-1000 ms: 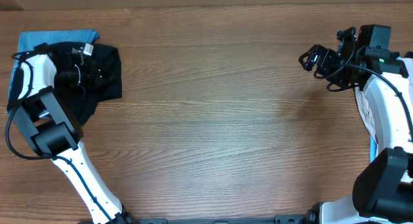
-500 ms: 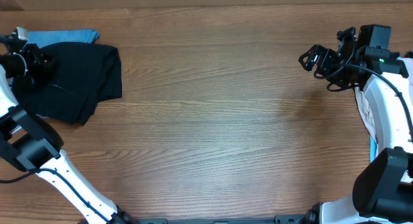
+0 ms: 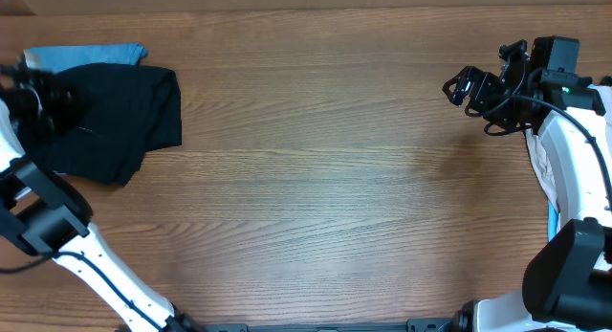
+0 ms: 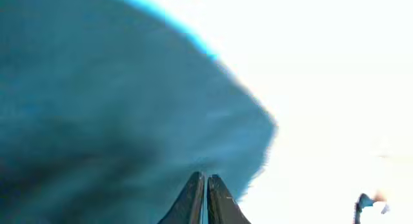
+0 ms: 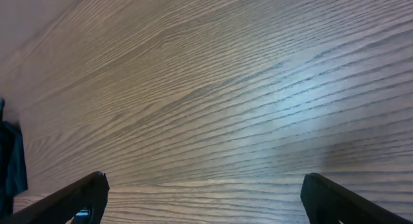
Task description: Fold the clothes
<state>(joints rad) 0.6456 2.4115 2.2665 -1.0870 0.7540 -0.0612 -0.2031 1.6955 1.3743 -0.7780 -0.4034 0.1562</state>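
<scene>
Lying at the far left of the tabletop point(image 3: 335, 179): black garment point(image 3: 124, 117), overlapping a light-blue piece point(image 3: 91, 55). Left claw point(image 4: 205, 185): fingers together, blurred, at the garment's left edge. Right claw point(image 5: 205, 182): fingers wide apart above bare wood.

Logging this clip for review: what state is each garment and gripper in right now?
black garment: loosely folded, lying on the table.
light-blue denim piece: flat, partly covered by the black garment.
left gripper: shut, nothing visible between its fingers.
right gripper: open, empty.
</scene>
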